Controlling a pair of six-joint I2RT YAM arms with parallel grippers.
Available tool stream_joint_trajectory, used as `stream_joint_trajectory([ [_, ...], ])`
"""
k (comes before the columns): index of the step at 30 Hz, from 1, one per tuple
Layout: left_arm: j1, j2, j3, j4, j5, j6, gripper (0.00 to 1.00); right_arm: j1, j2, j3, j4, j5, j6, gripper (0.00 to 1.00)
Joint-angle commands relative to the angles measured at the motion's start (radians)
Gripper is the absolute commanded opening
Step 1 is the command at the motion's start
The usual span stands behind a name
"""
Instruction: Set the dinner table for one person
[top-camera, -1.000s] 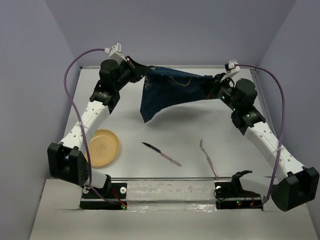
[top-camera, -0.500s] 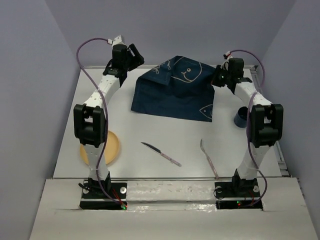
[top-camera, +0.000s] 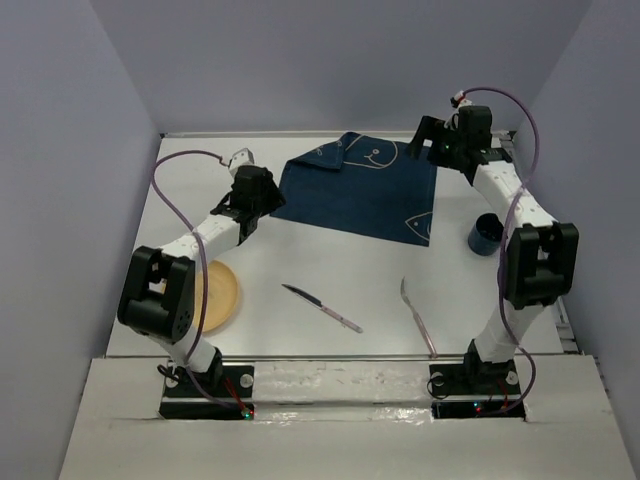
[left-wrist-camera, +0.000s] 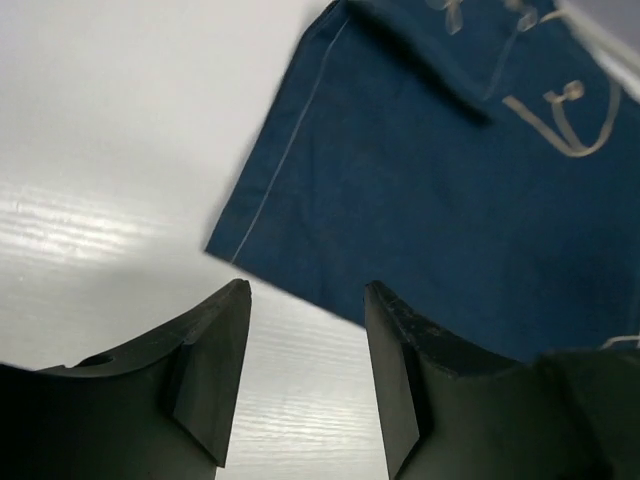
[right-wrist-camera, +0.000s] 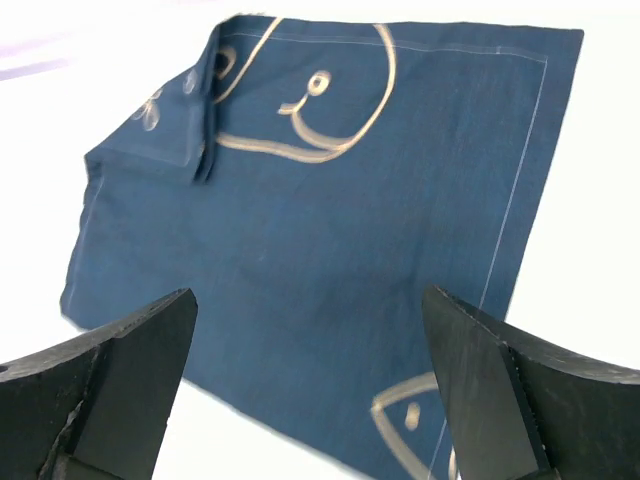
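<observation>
placemat (top-camera: 360, 195) now down on dinner table (top-camera: 300, 265), left tool (left-wrist-camera: 307, 295) released beside its corner, right tool (right-wrist-camera: 308, 300) released above

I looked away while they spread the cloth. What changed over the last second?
The placemat, held stretched in the air by both grippers, now lies on the dinner table, its far left corner folded over. The left gripper and right gripper have let go; the right stands open, the left is half open and closing. The plate and knife stayed put.

On dinner table (top-camera: 300, 255): placemat (top-camera: 360, 195) far, plate (top-camera: 222, 295) near-left (knife (top-camera: 322, 308) right of it).
</observation>
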Motion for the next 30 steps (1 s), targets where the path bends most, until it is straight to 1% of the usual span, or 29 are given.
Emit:
stream_joint_trajectory([
  [1, -0.002, 0.052, -0.005, 0.012, -0.042, -0.021, 0.56, 0.079, -0.232, -0.185, 0.087, 0.074, -0.017, 1.0],
  [2, -0.005, 0.069, 0.009, -0.011, -0.057, -0.024, 0.55, 0.093, -0.261, -0.234, 0.125, 0.078, -0.005, 1.0],
  [3, -0.01, 0.095, 0.012, -0.019, -0.072, -0.027, 0.54, 0.104, -0.289, -0.322, 0.143, 0.084, 0.004, 0.97],
  [4, -0.013, 0.106, 0.017, -0.022, -0.101, -0.033, 0.54, 0.122, -0.344, -0.367, 0.159, 0.083, 0.022, 0.95],
  [5, -0.013, 0.129, 0.02, -0.029, -0.115, -0.039, 0.54, 0.122, -0.372, -0.41, 0.198, 0.083, 0.033, 0.89],
  [6, -0.013, 0.138, 0.023, -0.036, -0.137, -0.053, 0.53, 0.136, -0.396, -0.49, 0.212, 0.083, 0.042, 0.84],
  [8, -0.012, 0.157, 0.037, -0.048, -0.164, -0.075, 0.52, 0.136, -0.455, -0.556, 0.225, 0.116, 0.067, 0.72],
  [10, -0.013, 0.189, 0.06, -0.054, -0.17, -0.088, 0.52, 0.145, -0.504, -0.648, 0.233, 0.153, 0.087, 0.51],
  [11, -0.013, 0.212, 0.068, -0.059, -0.174, -0.096, 0.53, 0.146, -0.518, -0.679, 0.241, 0.167, 0.096, 0.45],
  [12, -0.013, 0.221, 0.075, -0.06, -0.174, -0.098, 0.53, 0.146, -0.527, -0.708, 0.248, 0.178, 0.102, 0.43],
  [15, -0.013, 0.266, 0.104, -0.068, -0.177, -0.105, 0.54, 0.146, -0.544, -0.789, 0.27, 0.195, 0.119, 0.43],
  [20, -0.012, 0.321, 0.14, -0.08, -0.177, -0.108, 0.53, 0.146, -0.538, -0.819, 0.282, 0.173, 0.124, 0.44],
  [23, -0.01, 0.356, 0.18, -0.098, -0.18, -0.108, 0.52, 0.146, -0.529, -0.823, 0.284, 0.192, 0.128, 0.47],
  [24, -0.012, 0.371, 0.186, -0.1, -0.181, -0.108, 0.51, 0.146, -0.526, -0.825, 0.282, 0.196, 0.128, 0.51],
  [26, -0.012, 0.382, 0.195, -0.102, -0.178, -0.108, 0.47, 0.146, -0.513, -0.829, 0.276, 0.225, 0.122, 0.57],
  [27, -0.012, 0.391, 0.196, -0.102, -0.178, -0.107, 0.4, 0.146, -0.507, -0.831, 0.273, 0.233, 0.122, 0.62],
  [29, -0.012, 0.398, 0.201, -0.102, -0.186, -0.102, 0.34, 0.146, -0.486, -0.836, 0.264, 0.29, 0.119, 0.66],
  [30, -0.01, 0.404, 0.203, -0.102, -0.19, -0.099, 0.29, 0.146, -0.477, -0.836, 0.262, 0.301, 0.118, 0.66],
])
